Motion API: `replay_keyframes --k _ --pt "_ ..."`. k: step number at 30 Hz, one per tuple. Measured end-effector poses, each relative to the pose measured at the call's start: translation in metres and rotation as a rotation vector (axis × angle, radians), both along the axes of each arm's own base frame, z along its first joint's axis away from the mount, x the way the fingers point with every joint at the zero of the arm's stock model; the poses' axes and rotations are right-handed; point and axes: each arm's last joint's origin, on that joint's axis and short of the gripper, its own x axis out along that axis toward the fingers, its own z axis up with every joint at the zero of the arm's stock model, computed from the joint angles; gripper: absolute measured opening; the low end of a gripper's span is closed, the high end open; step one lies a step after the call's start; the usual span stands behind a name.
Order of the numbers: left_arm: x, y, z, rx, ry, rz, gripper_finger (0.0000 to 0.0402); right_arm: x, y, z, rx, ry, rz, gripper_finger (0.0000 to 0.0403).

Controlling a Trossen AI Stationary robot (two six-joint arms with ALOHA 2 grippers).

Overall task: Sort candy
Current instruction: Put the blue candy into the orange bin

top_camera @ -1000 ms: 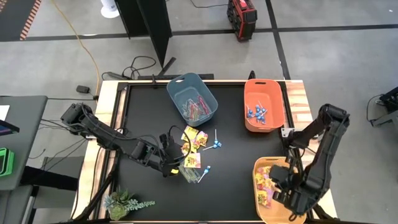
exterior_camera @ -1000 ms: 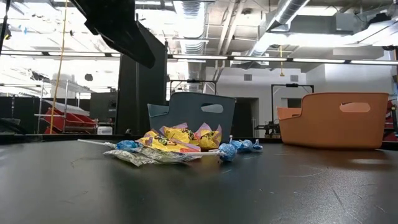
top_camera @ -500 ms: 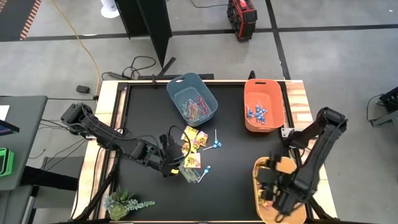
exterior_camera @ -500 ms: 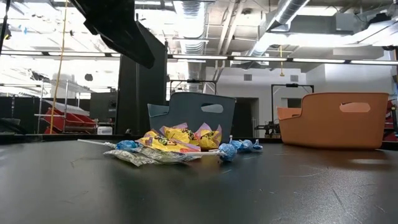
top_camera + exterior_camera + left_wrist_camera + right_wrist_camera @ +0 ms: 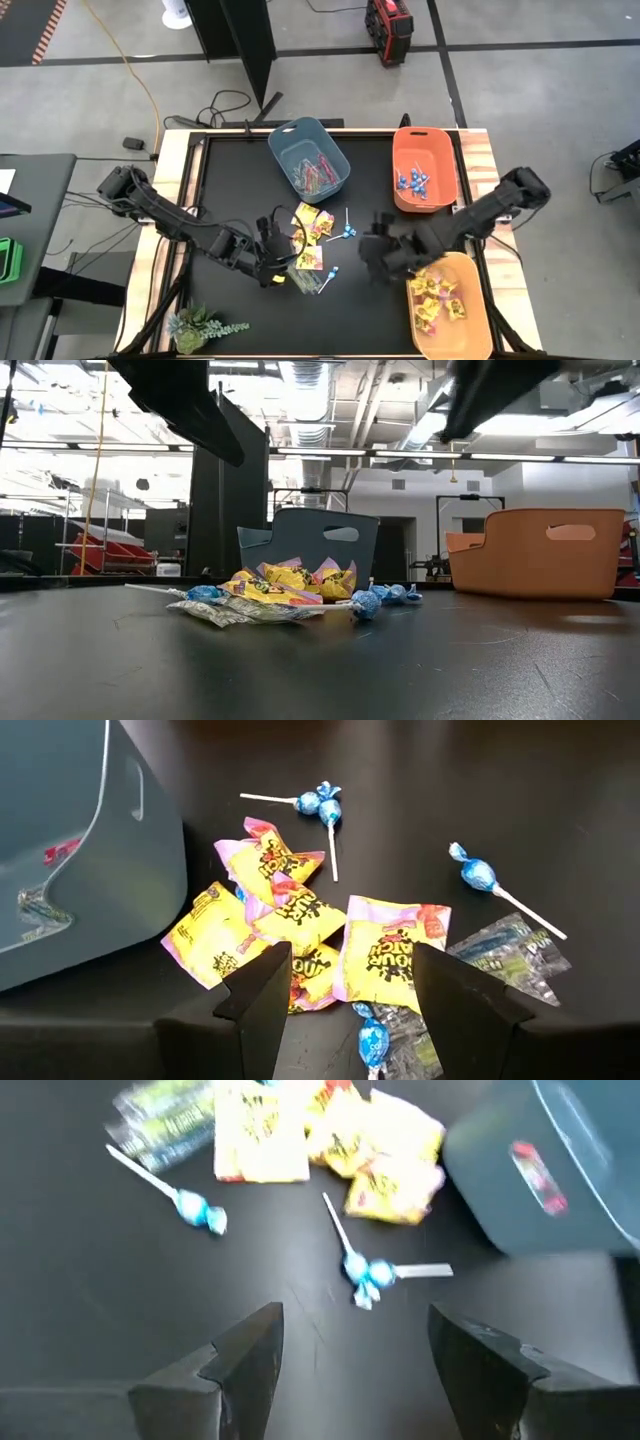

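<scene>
The loose candy lies in a heap on the black table: yellow packets with red print (image 5: 312, 225) (image 5: 385, 955), blue lollipops (image 5: 347, 232) (image 5: 365, 1272) and clear-wrapped sticks (image 5: 306, 281) (image 5: 505, 950). My left gripper (image 5: 288, 254) (image 5: 345, 1005) is open just left of the heap, with its fingers standing over the nearest yellow packets and touching nothing. My right gripper (image 5: 378, 256) (image 5: 355, 1370) is open and empty to the right of the heap, with the paired lollipops ahead of it.
The blue-grey bin (image 5: 308, 157) with pinkish sticks and the orange bin (image 5: 424, 168) with lollipops stand along the far side. The pale orange bin (image 5: 450, 305) with yellow packets sits at the near right corner. A small plant (image 5: 200, 325) is at the near left corner.
My right gripper has swung from above the pale orange bin at the near right toward the table's middle and a little farther from the near edge, ending just right of the candy heap. The left arm and the candy have stayed put.
</scene>
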Motion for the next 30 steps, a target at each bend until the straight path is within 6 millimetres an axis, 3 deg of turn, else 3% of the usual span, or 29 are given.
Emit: replay_keyframes --k 7,11,18,24,30 --pt "-0.011 -0.004 0.014 0.029 -0.048 -0.018 0.0201 0.028 -0.037 -0.002 0.050 0.005 0.059 0.0259" --pt "-0.021 -0.009 0.025 0.042 -0.096 -0.024 0.0201 0.046 -0.043 -0.028 0.056 0.088 0.100 0.0241" --pt "-0.032 -0.016 0.028 0.080 -0.104 -0.022 0.0201 0.075 -0.022 -0.083 0.164 0.165 0.258 0.0223" --pt "-0.035 -0.016 0.027 0.087 -0.090 -0.013 0.0201 0.088 0.008 -0.101 0.173 0.114 0.369 0.0231" --pt "-0.034 -0.016 0.027 0.083 -0.097 -0.010 0.0201 0.099 0.020 -0.117 0.157 0.137 0.388 0.0260"
